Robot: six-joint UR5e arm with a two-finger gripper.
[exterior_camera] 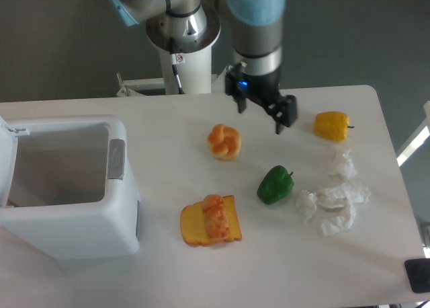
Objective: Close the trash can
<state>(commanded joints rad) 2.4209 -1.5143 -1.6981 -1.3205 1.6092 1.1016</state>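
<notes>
- Progress on closing the trash can looks nil: its mouth gapes, the inside is visible, and the lid stands swung up at the far left edge of the frame, mostly cut off.
- Trash can position: front-left of the bench, grey latch on the side facing the food.
- End effector hangs over the back middle of the bench, fingers parted and nothing between them; it is well apart from the bin.
- Left to do, as I judge it: cross to the left, get behind or above the raised lid, and push it down until it seats.
- Room for moving: the back strip of the bench between arm and bin is bare, so a path along it looks free.
- Obstacles lie lower and right: bun, toast with topping, green pepper, yellow pepper, crumpled paper.
- Lid sits at the bench's left border, so reach there may be tight.
</notes>
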